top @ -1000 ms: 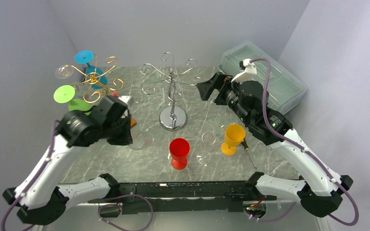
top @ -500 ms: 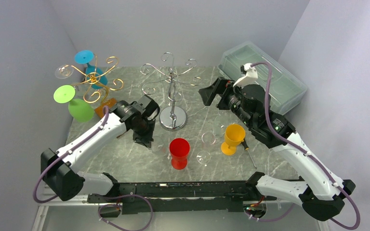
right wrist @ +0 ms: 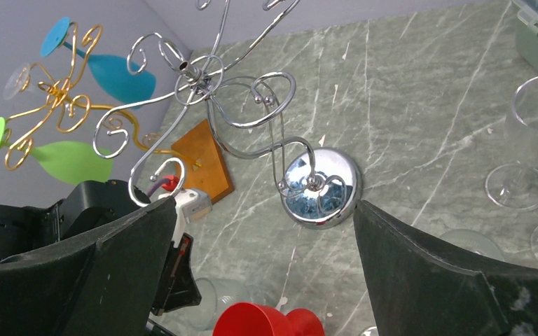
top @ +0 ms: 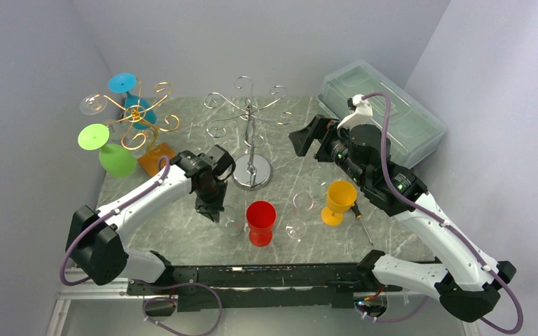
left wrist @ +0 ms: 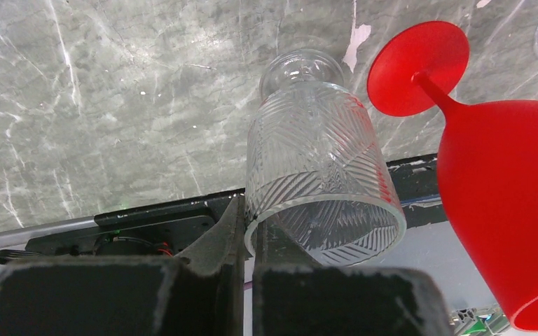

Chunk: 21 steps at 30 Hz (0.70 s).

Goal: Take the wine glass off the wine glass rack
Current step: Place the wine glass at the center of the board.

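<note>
My left gripper (top: 214, 208) is shut on the rim of a clear ribbed wine glass (left wrist: 315, 161), one finger inside the bowl and one outside. The glass is upright, its foot at or just above the table, close left of a red wine glass (top: 260, 220). The gold rack (top: 136, 112) at the far left holds a blue glass (top: 122, 82), a green glass (top: 115, 157) and a clear glass (top: 92, 105). My right gripper (top: 307, 136) is open and empty, up beside the bare silver rack (top: 251, 133).
A yellow glass (top: 339, 199), two clear wine glasses (top: 302, 203) and a screwdriver (top: 361, 217) stand or lie right of the red glass. An orange block (top: 155, 159) is the base of the gold rack. A lidded plastic box (top: 392, 112) sits at the back right.
My left arm has swung from beside the gold rack to the right and down with the clear glass, now next to the red glass. The right gripper barely moved.
</note>
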Motion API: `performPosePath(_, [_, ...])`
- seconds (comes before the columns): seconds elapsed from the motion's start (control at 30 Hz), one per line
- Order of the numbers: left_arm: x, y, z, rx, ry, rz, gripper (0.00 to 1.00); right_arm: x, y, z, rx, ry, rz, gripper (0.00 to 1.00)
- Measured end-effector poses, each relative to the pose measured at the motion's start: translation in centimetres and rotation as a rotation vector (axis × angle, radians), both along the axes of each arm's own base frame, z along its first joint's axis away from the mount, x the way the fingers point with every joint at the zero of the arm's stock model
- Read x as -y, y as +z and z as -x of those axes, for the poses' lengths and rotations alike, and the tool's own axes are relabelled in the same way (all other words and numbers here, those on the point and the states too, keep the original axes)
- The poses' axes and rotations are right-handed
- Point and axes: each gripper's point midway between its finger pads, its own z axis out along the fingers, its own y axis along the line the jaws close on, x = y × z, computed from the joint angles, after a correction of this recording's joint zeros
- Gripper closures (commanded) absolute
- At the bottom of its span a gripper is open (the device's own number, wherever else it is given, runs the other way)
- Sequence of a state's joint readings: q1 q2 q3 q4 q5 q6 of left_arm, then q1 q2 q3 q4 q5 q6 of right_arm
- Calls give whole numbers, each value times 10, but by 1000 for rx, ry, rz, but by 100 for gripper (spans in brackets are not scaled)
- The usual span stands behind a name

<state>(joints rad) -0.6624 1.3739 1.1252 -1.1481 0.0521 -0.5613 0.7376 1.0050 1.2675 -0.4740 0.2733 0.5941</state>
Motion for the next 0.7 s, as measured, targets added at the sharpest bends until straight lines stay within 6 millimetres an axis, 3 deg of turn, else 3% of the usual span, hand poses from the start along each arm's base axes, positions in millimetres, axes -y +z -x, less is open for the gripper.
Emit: performPosePath(0.7, [-3,-6,-2,7,-12,-17,51,-3,-6,0,-14,13,6,0])
